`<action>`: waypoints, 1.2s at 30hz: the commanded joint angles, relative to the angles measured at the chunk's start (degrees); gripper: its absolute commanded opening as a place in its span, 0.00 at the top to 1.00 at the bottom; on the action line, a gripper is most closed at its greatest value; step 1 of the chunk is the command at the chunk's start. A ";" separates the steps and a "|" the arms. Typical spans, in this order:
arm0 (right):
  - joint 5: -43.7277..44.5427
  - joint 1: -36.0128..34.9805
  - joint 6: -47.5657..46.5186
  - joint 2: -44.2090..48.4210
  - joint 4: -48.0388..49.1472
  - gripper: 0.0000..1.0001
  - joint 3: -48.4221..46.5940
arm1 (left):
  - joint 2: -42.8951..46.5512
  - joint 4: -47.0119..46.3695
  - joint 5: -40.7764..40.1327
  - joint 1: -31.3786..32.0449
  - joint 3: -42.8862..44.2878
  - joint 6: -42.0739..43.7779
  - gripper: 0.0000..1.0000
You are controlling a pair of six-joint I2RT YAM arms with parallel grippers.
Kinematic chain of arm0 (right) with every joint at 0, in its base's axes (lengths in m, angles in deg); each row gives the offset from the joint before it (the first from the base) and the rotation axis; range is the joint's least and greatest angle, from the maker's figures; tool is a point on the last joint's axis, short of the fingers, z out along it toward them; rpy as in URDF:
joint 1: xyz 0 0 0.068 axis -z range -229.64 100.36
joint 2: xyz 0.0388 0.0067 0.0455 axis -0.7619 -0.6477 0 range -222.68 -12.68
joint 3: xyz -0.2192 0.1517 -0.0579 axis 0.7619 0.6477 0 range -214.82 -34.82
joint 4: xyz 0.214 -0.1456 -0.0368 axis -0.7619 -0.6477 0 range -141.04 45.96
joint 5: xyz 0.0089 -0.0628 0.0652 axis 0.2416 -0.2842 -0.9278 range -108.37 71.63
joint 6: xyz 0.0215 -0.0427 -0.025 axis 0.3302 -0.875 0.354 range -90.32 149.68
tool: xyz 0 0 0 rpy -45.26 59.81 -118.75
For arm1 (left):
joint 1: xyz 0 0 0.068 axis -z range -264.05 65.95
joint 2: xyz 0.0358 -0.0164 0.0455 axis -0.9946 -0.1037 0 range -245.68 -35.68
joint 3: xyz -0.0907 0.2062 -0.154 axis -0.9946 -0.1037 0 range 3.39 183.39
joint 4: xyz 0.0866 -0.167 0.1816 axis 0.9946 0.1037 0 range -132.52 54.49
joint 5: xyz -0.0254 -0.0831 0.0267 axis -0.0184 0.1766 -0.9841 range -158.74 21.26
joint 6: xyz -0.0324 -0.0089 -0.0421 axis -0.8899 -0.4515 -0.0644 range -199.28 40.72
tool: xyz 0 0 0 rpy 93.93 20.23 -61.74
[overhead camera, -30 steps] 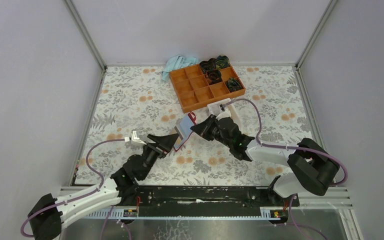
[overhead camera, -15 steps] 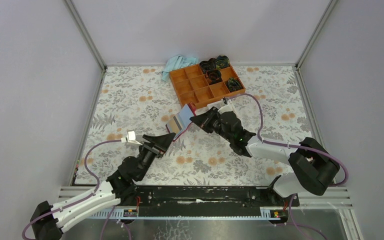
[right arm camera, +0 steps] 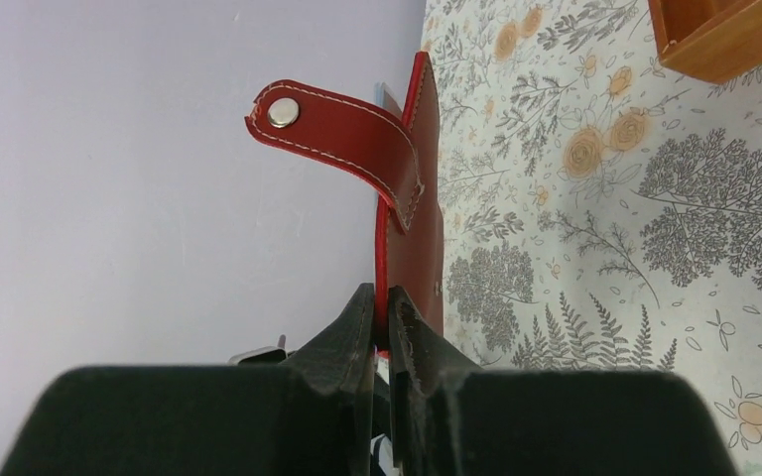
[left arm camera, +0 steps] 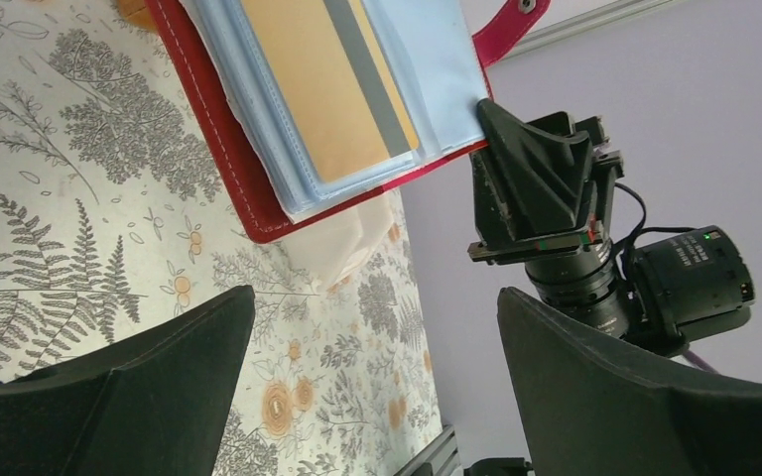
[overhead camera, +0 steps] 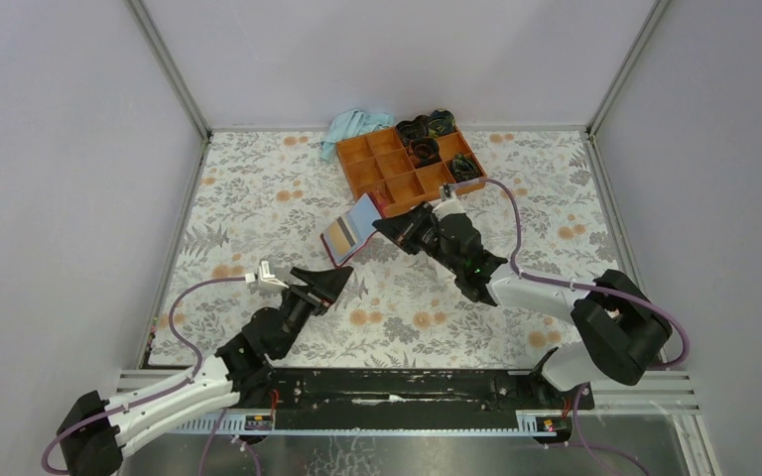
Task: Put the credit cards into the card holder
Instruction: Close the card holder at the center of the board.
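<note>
Your right gripper (right arm camera: 381, 305) pinches the holder (overhead camera: 350, 229) by its edge, and it hangs open ahead of your left gripper (overhead camera: 336, 282), whose jaws are wide and hold nothing

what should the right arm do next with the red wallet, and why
Probably bring the small dark-red folding card holder's free end into the open left gripper. The right fingers pinch its cover edge and hold it open off the table. A tan-gold card already sits in a clear pocket. The left fingers are open, empty and apart from it.
</note>
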 commanded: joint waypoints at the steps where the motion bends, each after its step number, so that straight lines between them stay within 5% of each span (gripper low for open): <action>1: -2.41 0.52 4.05 -0.78 6.69 1.00 -2.30 | -2.34 -5.69 -1.59 0.34 -9.58 0.04 0.00; 18: -8.13 0.63 13.15 1.37 12.61 1.00 5.09 | -1.24 -9.34 -6.38 0.35 -9.75 2.75 0.00; 36: -10.75 1.23 14.76 2.62 15.85 1.00 11.74 | 8.96 1.29 -6.05 0.37 -9.12 6.26 0.08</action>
